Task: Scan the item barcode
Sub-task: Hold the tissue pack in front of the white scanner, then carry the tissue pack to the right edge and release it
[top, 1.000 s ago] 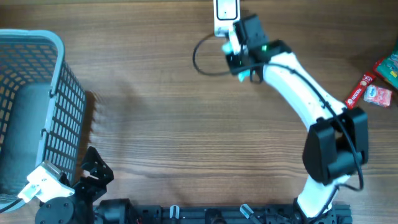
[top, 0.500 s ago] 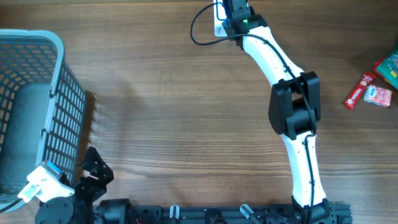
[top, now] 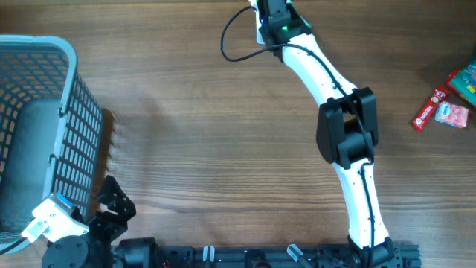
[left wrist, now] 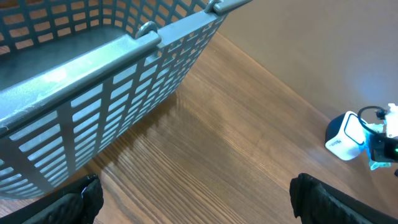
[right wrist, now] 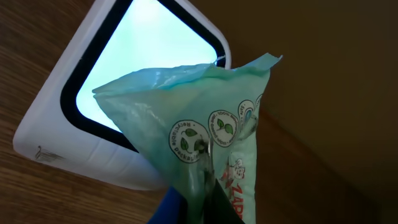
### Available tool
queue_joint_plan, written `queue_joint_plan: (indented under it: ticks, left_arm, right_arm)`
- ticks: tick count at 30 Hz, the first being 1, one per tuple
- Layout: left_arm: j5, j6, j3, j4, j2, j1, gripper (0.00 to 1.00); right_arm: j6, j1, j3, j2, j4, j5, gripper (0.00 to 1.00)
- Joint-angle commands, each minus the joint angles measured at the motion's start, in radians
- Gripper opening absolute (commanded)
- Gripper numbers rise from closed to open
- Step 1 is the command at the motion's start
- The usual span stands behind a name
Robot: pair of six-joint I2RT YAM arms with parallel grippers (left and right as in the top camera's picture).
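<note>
Scan step in hand: right claw (top: 271, 13) pinching teal pouch (right wrist: 208, 149), pouch just ahead of claw, over lit scanner (right wrist: 124, 56). Barcode not visible, possibly facing glass. Next: turn pouch until code reads. Left claw (left wrist: 196, 190) wide, idle.

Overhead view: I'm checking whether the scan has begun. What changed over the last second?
The right gripper reached farther out from the robot, carrying its teal packet up to the white scanner. The packet now sits in front of the scanner's lit window. Nothing was grasped or released. The open left gripper, the basket and the snack packets stayed put.
</note>
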Motion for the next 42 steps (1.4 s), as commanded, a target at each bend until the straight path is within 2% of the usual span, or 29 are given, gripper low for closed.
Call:
queue_joint_plan:
  ticks: [1, 8, 14, 21, 25, 32, 35, 37, 38, 42]
  left_arm:
    - [-0.006, 0.008, 0.0, 0.002, -0.006, 0.006, 1.0]
    - [-0.006, 0.008, 0.0, 0.002, -0.006, 0.006, 1.0]
    - [-0.006, 0.008, 0.0, 0.002, -0.006, 0.006, 1.0]
    - [-0.006, 0.008, 0.0, 0.002, -0.006, 0.006, 1.0]
    - [-0.006, 0.008, 0.0, 0.002, -0.006, 0.006, 1.0]
    - [-0.006, 0.008, 0.0, 0.002, -0.006, 0.006, 1.0]
    - [-0.006, 0.008, 0.0, 0.002, -0.006, 0.006, 1.0]
    - [-0.006, 0.008, 0.0, 0.002, -0.006, 0.006, 1.0]
    - [-0.006, 0.008, 0.0, 0.002, -0.006, 0.006, 1.0]
    - [-0.006, 0.008, 0.0, 0.002, -0.006, 0.006, 1.0]
  right_arm:
    - [-0.205, 0.023, 0.033, 0.01, 0.052, 0.193, 0.04]
    - [-0.333, 0.023, 0.033, -0.025, 0.073, 0.224, 0.04]
    - [-0.038, -0.052, 0.033, -0.141, -0.139, 0.115, 0.04]
    - [0.325, -0.331, -0.003, -0.166, -0.391, 0.046, 0.04]
    - [0.37, -0.48, -0.063, -0.166, -0.411, 0.031, 0.04]
    - [0.436, -0.708, -0.164, -0.166, -0.414, -0.261, 0.05]
    - [0.483, -0.734, -0.164, -0.166, -0.42, -0.338, 0.25]
    - [0.492, -0.735, -0.164, -0.167, -0.421, -0.35, 0.91]
    - [0.52, -0.733, -0.164, -0.171, -0.42, -0.351, 0.99]
    - [0.639, -0.732, -0.164, -0.228, -0.414, -0.454, 0.99]
